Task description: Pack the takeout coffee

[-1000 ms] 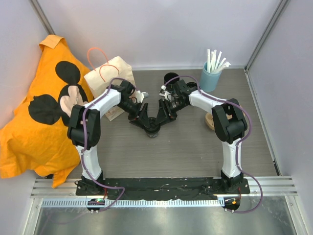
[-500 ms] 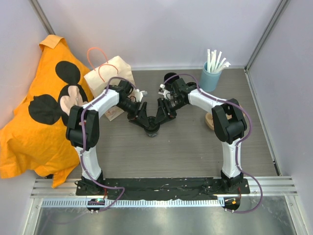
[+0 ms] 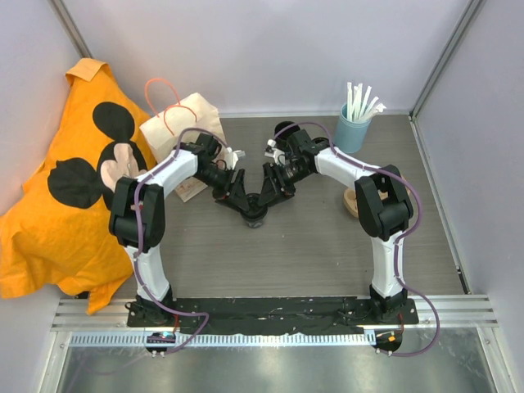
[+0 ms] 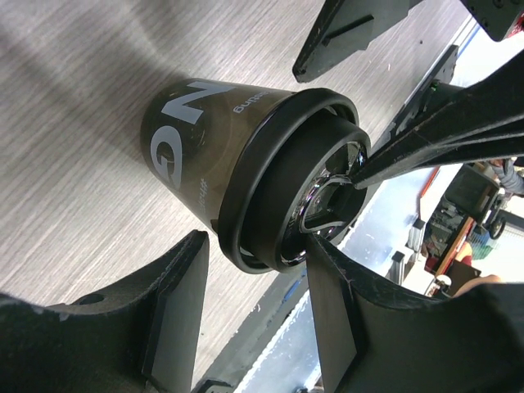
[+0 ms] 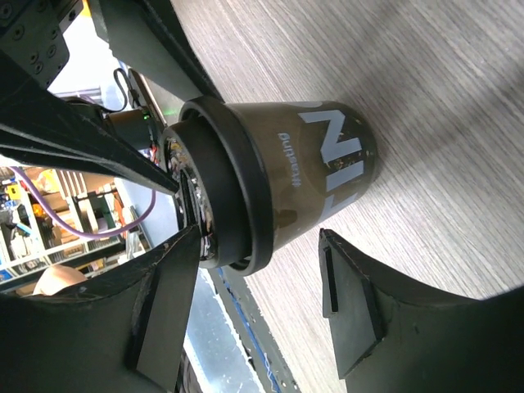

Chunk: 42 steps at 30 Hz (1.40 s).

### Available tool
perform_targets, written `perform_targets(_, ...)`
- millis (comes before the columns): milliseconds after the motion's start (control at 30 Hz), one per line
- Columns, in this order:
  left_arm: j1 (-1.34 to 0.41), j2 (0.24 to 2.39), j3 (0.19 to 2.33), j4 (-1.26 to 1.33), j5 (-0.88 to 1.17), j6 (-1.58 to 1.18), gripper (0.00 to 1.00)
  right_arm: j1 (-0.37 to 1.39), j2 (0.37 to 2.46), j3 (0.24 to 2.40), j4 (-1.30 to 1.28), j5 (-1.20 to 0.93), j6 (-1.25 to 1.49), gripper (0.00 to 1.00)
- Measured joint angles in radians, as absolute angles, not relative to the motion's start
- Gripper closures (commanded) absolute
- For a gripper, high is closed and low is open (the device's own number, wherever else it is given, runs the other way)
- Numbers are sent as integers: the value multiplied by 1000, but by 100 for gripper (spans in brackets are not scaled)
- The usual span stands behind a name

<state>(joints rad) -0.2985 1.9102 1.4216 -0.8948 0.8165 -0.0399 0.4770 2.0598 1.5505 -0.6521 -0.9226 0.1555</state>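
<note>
Cup position: I found the takeout coffee (image 3: 255,217) standing upright on the counter (image 3: 327,246), between the two arms and well apart from the paper bag (image 3: 184,131) at the far left. It was a black cup with a dark, thick-rimmed lid and large white lettering on its wall.

Both arms reached in from opposite sides and met over the cup.

The left gripper (image 4: 255,241) had its fingers straddling the lid end of the cup, one on each side of the rim. In the left wrist view one finger (image 4: 332,319) overlapped the rim edge, while a thin strip of counter showed beside the other. I could not tell whether it was pinching the cup or only bracketing it.

The right gripper (image 5: 258,236) was spread. In the right wrist view its fingers stood on either side of the cup, and bare counter showed between one finger (image 5: 352,311) and the cup wall. It was not pinching, as far as I could see.

Surroundings from the top view: the paper bag, with pink loop handles, sat against an orange cloth (image 3: 57,221) printed with black mouse-ear shapes. A light blue cup of white straws (image 3: 353,131) stood near the far right corner. A tan pulp tray (image 3: 350,201) sat just beside the right arm's elbow, mostly hidden by it.
</note>
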Motion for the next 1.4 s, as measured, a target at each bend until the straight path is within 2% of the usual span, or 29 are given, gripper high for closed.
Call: perform_targets(1400,-278,1858,1366,-842,838,7,44,411,2018,1565,-660,-979,131,30)
